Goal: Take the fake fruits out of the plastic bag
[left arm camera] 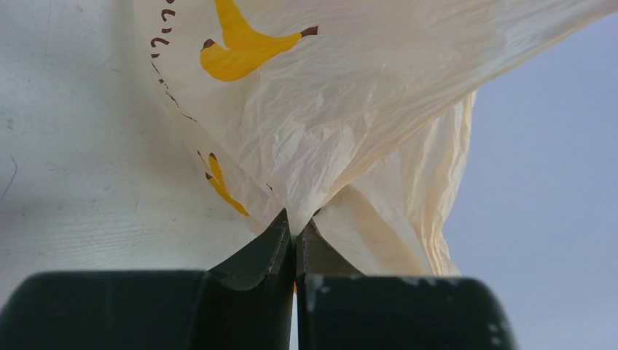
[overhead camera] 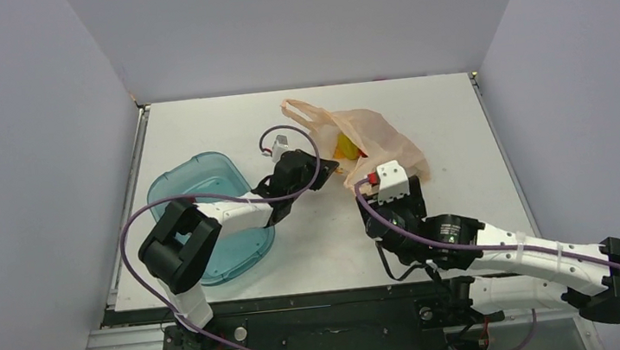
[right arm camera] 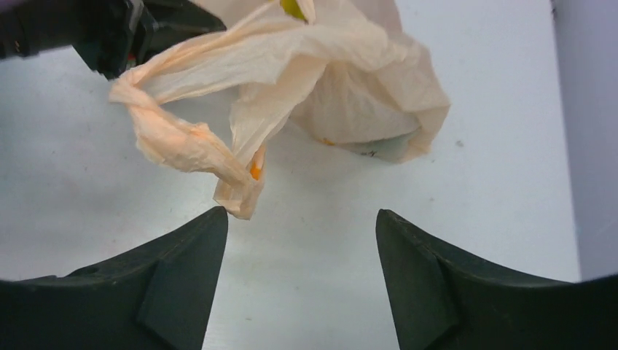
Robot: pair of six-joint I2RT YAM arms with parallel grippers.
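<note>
While left jaws clamp plastic bag [left arm camera: 350, 131], right jaws gape wide near handle.

Crumpled peach plastic bag [overhead camera: 381, 137] holding yellow fruit [overhead camera: 344, 147]

Plastic bag [left arm camera: 328, 109]: thin, crinkled, translucent peach film. Table [left arm camera: 73, 146]: matt white, faintly scuffed. Tray [overhead camera: 186, 184]: glossy teal see-through plastic.
</note>
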